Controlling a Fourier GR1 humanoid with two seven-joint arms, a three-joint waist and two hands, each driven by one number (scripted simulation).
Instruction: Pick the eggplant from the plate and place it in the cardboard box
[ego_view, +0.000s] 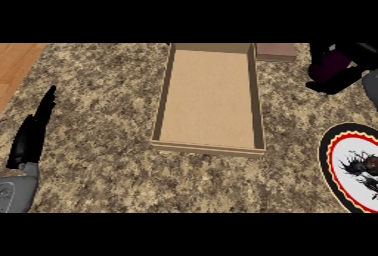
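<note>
The right hand (341, 65) is at the top right of the view, up near the far corner of the counter. Its black fingers are curled around a dark purple thing, the eggplant (330, 64). So the eggplant is inside the hand, with the fingers wrapped over it. Only part of its purple skin shows between the black fingers.

Just to the left of this hand is the cardboard box (209, 95). The box is open on top, and its brown floor shows. The hand and the eggplant are beside the right wall of the box, near its far end, and not over the inside of it. A small pinkish-brown block (275, 51) sits at the far right corner of the box, between the box and the hand.

Nearer, at the right edge, lies the plate (353, 167). It has a black rim, a red ring and a white middle with a black drawing. The eggplant is well apart from it.

The left hand (33, 131) is at the left edge, with straight fingers pointing up, resting over the speckled counter (96, 100).
</note>
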